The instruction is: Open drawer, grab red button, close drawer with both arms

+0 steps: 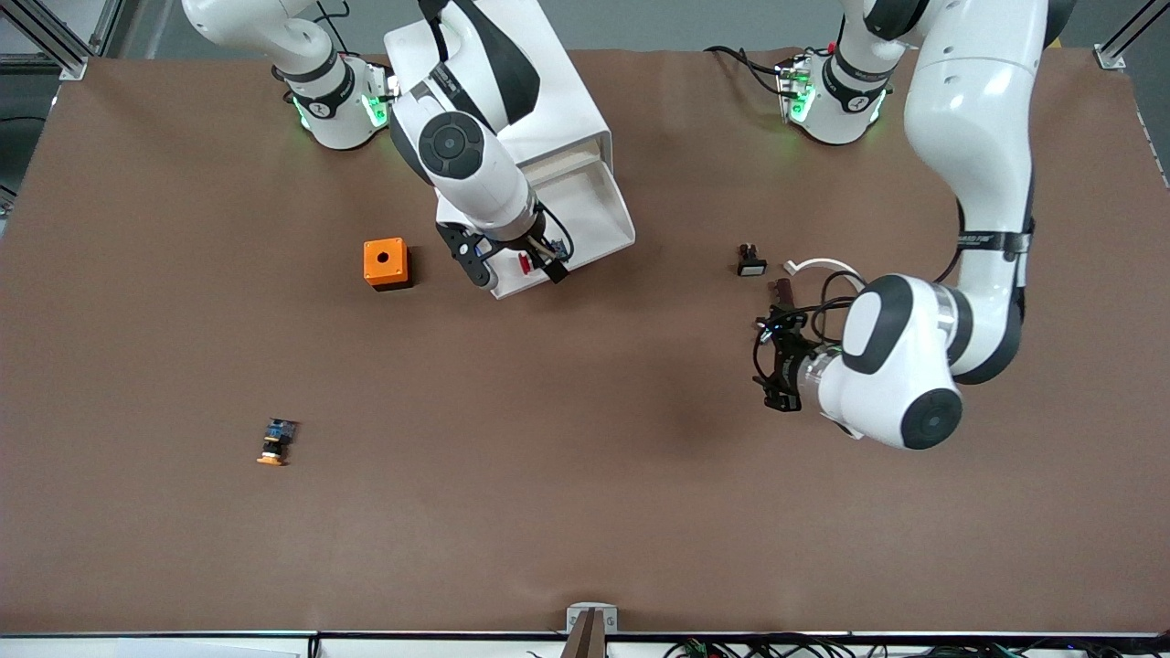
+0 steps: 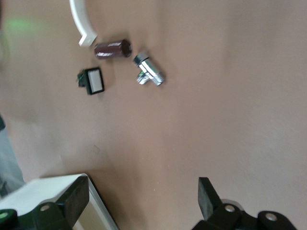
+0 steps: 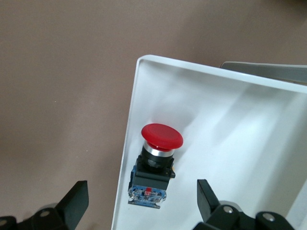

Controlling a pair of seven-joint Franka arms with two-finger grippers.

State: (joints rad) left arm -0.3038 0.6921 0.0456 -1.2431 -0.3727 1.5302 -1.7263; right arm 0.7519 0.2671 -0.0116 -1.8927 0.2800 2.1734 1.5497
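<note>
The white cabinet (image 1: 558,100) stands near the right arm's base with one drawer (image 1: 594,206) pulled open. The red-capped button (image 1: 525,262) lies in the drawer by its front wall; in the right wrist view the button (image 3: 156,163) shows its red cap, black collar and blue block inside the tray (image 3: 240,120). My right gripper (image 1: 515,268) hovers open over it, also seen in its own view (image 3: 141,203), with one finger over the table outside the drawer wall. My left gripper (image 1: 768,366) is open and empty over the bare table (image 2: 141,199).
An orange cube (image 1: 386,263) sits beside the drawer. An orange-yellow button (image 1: 276,442) lies nearer the front camera. By the left gripper lie a white-faced switch (image 1: 750,263), a dark red cylinder (image 1: 784,291), a white curved piece (image 1: 823,265) and a chrome fitting (image 2: 148,74).
</note>
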